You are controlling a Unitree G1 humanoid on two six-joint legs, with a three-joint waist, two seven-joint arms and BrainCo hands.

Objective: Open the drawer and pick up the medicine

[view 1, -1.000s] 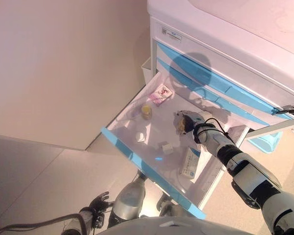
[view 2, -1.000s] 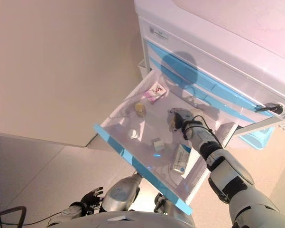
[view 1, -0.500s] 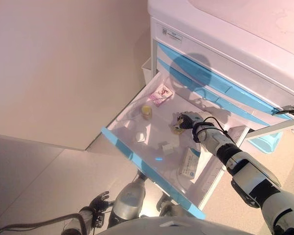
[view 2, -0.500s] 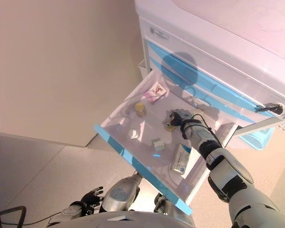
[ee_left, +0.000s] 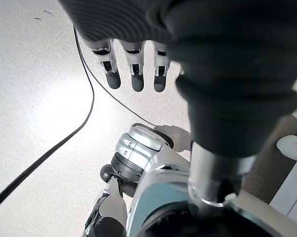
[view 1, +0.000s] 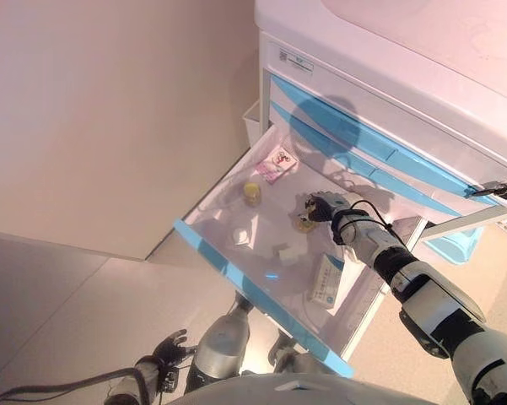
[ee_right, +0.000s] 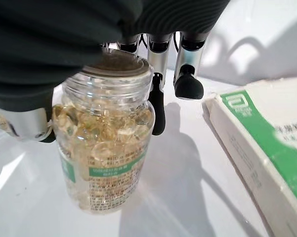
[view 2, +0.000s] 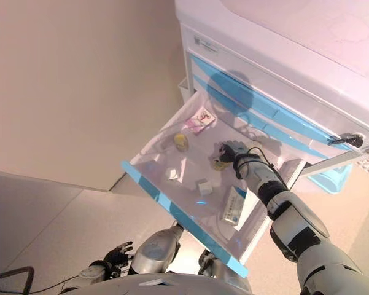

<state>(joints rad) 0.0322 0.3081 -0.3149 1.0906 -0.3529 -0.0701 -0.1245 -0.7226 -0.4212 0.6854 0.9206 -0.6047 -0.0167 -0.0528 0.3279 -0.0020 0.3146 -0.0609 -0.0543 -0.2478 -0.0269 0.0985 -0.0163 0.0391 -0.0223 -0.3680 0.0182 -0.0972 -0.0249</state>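
A plain beige wall and a pale speckled floor point(view 1: 51, 304) surround a white medical cart point(view 1: 388, 76) with blue-fronted drawers. Its lower drawer point(view 1: 236, 274) is pulled fully open, its white bottom lit from above.

Inside the drawer, the robot's right hand point(view 1: 322, 207) reaches down over a clear medicine bottle point(ee_right: 106, 153) filled with yellow capsules. The bottle stands upright on the drawer bottom. In the right wrist view the fingers point(ee_right: 155, 106) hang behind the bottle and the thumb sits at its other side, close around the neck (whether they actually press on it cannot be told). The bottle rests on the drawer bottom, not lifted.

Just beside the bottle lies a white box with a green stripe point(ee_right: 257, 143). Farther out in the drawer are a small white cube-shaped box point(view 1: 288, 251), a white round container point(view 1: 240, 235), a small yellow bottle point(view 1: 252, 193) and a pink packet point(view 1: 277, 163) near the back corner.

The left hand point(ee_left: 133, 69) hangs low over the floor, fingers straight and relaxed, holding nothing.
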